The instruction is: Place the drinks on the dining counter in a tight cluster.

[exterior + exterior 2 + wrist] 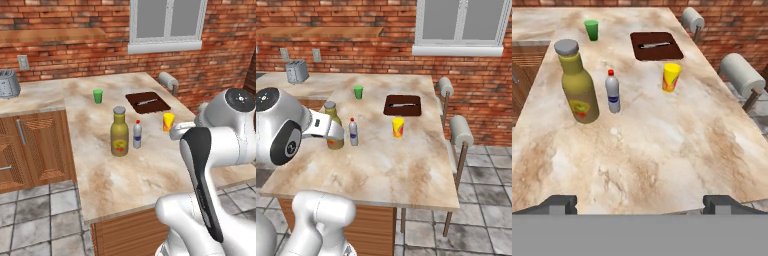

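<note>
Pincer (640,202) hanging wide open, holding nothing, above the table (662,150), where 2 bottles are standing just apart: olive-yellow bottle (577,85) probably heavy, best gripped mid-body; small clear bottle (612,92) likely light, tippy.

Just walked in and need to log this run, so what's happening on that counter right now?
The robot arm is holding nothing: its gripper is open, up above the near end of the dining counter. The big olive-yellow bottle and the small red-capped bottle stand upright close together, with a small gap between them. A yellow cup, a green cup and a dark board with a knife sit farther back.
</note>
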Controlling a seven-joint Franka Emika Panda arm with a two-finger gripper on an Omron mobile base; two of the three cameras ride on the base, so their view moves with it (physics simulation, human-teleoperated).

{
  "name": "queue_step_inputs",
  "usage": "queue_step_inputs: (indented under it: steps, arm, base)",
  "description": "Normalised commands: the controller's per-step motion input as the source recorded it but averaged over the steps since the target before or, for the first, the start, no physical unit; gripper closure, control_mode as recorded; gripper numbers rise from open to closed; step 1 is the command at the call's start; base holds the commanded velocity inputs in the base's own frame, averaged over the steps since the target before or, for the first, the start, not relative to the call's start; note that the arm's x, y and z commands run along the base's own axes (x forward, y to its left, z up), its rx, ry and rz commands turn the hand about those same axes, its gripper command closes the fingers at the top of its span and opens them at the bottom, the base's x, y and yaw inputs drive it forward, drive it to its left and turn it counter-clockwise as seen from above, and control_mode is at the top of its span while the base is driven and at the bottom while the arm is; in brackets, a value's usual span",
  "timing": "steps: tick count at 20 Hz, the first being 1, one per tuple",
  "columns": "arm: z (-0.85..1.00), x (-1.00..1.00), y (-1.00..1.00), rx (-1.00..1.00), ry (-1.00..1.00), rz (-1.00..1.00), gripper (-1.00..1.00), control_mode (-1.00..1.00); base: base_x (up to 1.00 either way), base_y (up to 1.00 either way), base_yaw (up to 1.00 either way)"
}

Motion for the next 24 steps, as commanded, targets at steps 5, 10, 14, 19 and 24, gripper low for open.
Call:
queue_step_inputs:
  steps: [5, 10, 14, 19, 24]
  arm:
    - [0.00, -0.45, -0.40, 0.06, 0.00, -0.11, -1.00, -1.00]
    - [0.00, -0.14, -0.15, 0.02, 0.01, -0.05, -1.00, 1.00]
    - [0.00, 0.00, 0.00, 0.00, 0.00, 0.00, -1.00, 1.00]
    - [0.00, 0.00, 0.00, 0.00, 0.00, 0.00, -1.00, 1.00]
    - [0.00, 0.00, 0.00, 0.00, 0.00, 0.00, -1.00, 1.00]
  base:
    - [0.00, 0.00, 0.00]
    - [-0.60, -0.61, -0.27]
    - [-0.70, -0.49, -0.41]
    - [-0.64, -0.47, -0.50]
    - [-0.19, -0.19, -0.78]
